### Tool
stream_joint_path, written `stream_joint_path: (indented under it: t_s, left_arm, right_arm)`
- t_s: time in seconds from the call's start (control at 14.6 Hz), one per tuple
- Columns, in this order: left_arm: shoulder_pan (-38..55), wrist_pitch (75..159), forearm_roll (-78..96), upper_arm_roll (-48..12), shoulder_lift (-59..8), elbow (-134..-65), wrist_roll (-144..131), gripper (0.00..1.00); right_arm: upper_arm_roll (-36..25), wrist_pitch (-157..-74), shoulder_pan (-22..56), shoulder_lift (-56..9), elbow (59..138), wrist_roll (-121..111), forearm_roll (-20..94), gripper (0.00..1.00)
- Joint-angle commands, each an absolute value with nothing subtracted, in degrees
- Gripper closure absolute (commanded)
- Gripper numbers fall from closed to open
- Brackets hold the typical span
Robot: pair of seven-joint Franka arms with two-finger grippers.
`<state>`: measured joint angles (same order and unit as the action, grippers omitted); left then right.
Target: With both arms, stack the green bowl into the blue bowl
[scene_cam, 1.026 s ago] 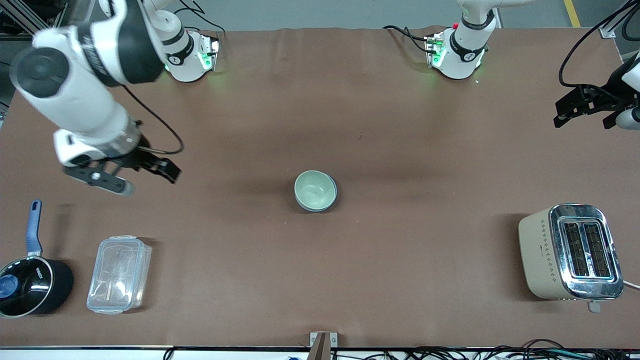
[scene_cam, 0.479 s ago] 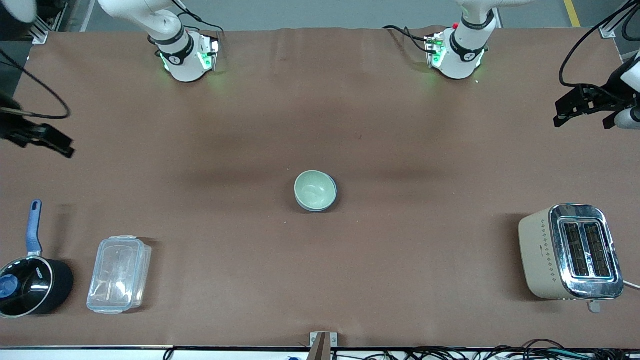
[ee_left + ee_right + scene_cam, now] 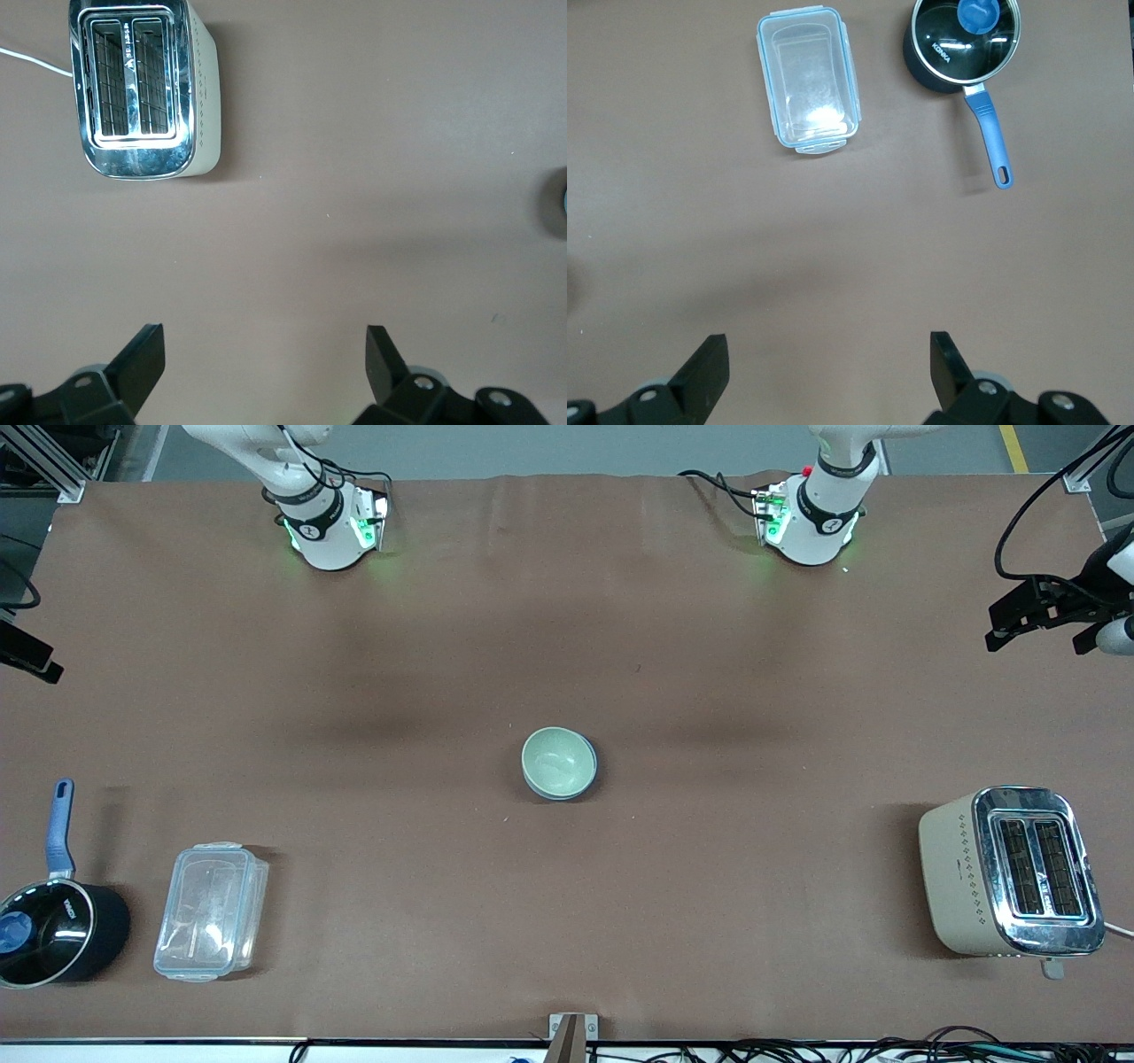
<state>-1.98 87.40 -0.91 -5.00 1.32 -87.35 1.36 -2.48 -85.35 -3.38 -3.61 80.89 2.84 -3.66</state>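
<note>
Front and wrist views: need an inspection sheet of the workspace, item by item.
Surface: brown table cover, bare around the bowls.
Job's things: pale mint-green bowl nested in the medium-blue bowl at mid-table.
Clutter: black saucepan with blue handle and clear plastic lidded box toward the right arm's end; beige and chrome toaster toward the left arm's end.
Grippers: left gripper open, right gripper open, both empty.
Cables: bundle along the table's front edge.
Surroundings: grey floor.
</note>
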Motion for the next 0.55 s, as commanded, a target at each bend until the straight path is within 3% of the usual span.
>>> stream_joint_path:
  t_s: [0.0,0.48]
  left_arm:
    - [-2.2,86.9,-0.8,-4.9,0.8,-86.1,2.8,0.00]
    - [-1.9,86.4,-0.4,-5.2,0.8,-86.2,2.9,0.00]
  right_arm:
    - [-1.4,-85.4,-3.8,-2.4,81.7,2.3,-3.7,0.00]
    - [-2.4,-87.5,-3.0,-2.2,82.6,2.1,0.6,0.00]
